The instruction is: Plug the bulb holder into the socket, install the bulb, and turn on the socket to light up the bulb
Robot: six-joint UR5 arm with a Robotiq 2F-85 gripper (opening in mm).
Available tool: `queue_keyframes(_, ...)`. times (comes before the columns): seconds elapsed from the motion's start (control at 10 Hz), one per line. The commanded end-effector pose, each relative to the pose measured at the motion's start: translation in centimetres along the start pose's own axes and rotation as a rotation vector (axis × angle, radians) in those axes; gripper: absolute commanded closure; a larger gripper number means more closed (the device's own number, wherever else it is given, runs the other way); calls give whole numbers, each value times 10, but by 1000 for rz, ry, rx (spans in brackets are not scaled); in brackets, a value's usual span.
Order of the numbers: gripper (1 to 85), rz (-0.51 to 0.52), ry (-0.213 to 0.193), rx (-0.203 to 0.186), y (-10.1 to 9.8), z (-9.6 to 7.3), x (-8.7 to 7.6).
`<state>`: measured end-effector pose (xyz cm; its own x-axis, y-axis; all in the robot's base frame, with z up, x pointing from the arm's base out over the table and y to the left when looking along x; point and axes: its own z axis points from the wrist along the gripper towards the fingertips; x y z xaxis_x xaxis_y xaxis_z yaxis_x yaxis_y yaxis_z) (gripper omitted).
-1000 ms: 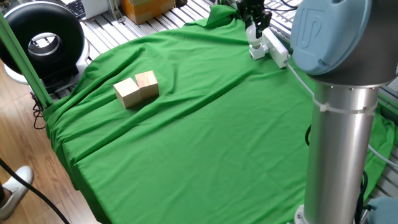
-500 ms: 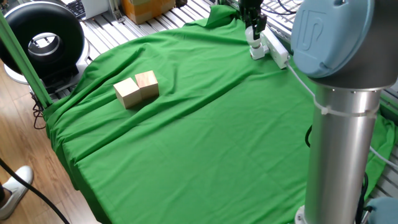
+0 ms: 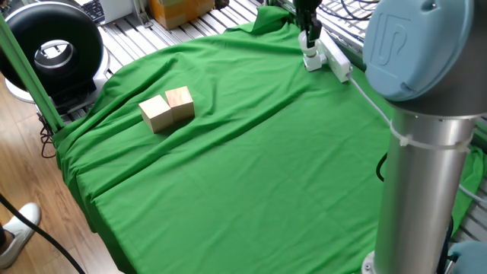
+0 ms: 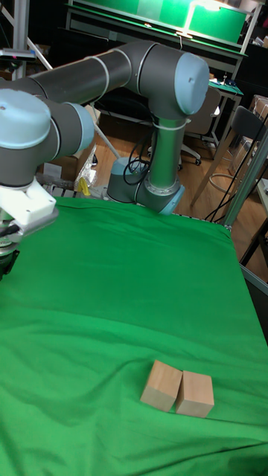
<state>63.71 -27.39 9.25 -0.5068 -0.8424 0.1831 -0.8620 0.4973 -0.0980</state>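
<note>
White plastic dominates the far corner of the green cloth (image 3: 251,152): at about one o'clock in the fixed view lies the socket (image 3: 335,59), a long white rectangular power strip with a white cable trailing off it. Just beside it stands a small white piece (image 3: 312,61), which I take to be the bulb holder, the cube-like plug adapter, with the bulb in it. The black two-finger gripper (image 3: 307,30) hangs directly over that piece, fingers pointing down around its top. Whether they are clamped on the bulb or merely straddling it cannot be told from here.

The risks follow from that uncertainty. If the grip is shallow or off-centre, the fingers may slip on the bulb as they turn it. With the holder already plugged in, turning the bulb could shove the light strip across the loose, wrinkled cloth. The cable could also drag the strip round.

Two pale wooden blocks (image 3: 167,109), touching each other, sit well apart at nine o'clock and pose no obstruction. The tall fixed view shows the arm but cuts off the gripper at its left edge.
</note>
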Motion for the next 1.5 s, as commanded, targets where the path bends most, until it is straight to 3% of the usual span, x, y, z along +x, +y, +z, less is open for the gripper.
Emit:
queue_keyframes(0.0,847,119,-1,53,-5,-2,1)
queue_keyframes(0.7,847,407,-12,62,-10,0,1)
queue_keyframes(1.4,847,682,6,100,-17,1,9)
